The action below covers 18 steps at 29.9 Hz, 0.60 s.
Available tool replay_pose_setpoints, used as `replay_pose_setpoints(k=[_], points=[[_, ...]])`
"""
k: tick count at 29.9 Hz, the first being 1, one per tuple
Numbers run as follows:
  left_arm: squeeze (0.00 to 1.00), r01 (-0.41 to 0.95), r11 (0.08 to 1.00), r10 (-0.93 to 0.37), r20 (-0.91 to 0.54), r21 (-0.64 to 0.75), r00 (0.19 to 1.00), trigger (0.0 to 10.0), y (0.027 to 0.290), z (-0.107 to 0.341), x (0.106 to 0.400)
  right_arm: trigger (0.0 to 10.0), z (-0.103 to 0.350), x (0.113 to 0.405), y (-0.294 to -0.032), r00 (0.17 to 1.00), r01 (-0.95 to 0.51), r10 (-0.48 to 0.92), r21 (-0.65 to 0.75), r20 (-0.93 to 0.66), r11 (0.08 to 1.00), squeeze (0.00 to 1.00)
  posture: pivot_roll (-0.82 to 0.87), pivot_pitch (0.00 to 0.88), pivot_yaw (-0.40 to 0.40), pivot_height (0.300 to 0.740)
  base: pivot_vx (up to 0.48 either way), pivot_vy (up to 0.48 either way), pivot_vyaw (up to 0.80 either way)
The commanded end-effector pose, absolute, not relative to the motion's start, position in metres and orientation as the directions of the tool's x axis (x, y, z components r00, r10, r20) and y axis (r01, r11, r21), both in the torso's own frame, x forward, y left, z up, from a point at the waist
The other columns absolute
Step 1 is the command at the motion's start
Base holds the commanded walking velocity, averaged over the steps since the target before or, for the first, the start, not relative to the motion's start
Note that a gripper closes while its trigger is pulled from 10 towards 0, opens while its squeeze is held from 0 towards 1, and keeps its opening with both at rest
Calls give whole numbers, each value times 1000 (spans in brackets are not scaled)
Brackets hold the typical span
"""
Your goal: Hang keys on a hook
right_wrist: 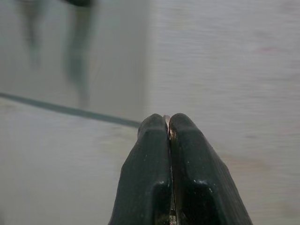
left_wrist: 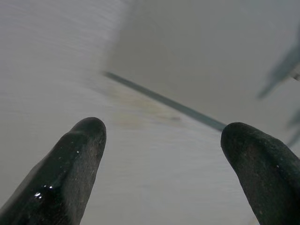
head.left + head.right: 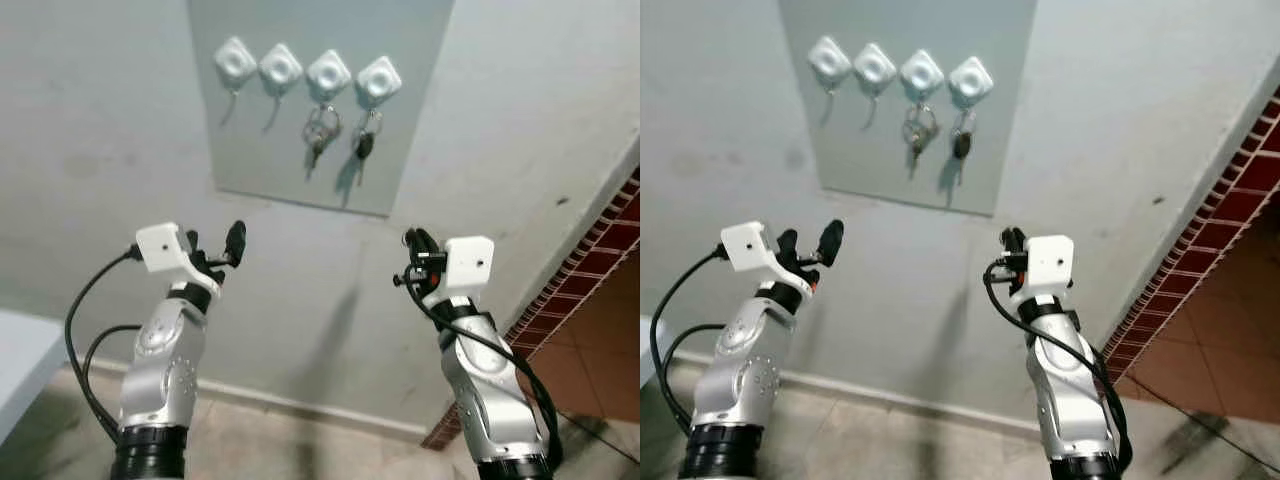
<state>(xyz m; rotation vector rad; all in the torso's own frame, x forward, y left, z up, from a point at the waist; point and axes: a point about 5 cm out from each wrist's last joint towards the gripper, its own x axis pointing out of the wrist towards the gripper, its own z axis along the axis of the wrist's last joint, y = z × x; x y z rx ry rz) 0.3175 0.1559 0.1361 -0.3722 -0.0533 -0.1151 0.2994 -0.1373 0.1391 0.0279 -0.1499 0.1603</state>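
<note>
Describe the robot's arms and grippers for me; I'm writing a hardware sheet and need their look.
Both arms are silver metal with rounded joint housings and black collars at the base. A white boxy camera block sits on each wrist. The left gripper and right gripper each have two long black fingers with rounded tips. Black cables loop loosely beside each forearm, and there is a small red detail by the right wrist.

**A home entryway, by the look of it**

A plain grey wall carries a grey panel (image 3: 320, 100) with four white hooks (image 3: 306, 70), two holding keys (image 3: 340, 135). Brick-patterned edging (image 3: 580, 260) and reddish floor tiles (image 3: 600, 350) lie to the right, perhaps a doorway or hall.
</note>
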Motion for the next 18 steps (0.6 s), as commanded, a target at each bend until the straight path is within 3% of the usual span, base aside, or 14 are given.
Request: replay_pose_setpoints(k=[1, 18], points=[[0, 142, 924, -126, 67, -355, 990, 10000, 149, 136, 317, 10000, 140, 299, -145, 980, -134, 130, 14, 153, 991, 0, 16, 0, -35, 740, 0, 0, 0], [0, 126, 919, -120, 40, -372, 992, 10000, 149, 132, 314, 10000, 141, 299, -152, 985, -88, 82, 31, 153, 996, 0, 16, 14, -38, 740, 0, 0, 0]])
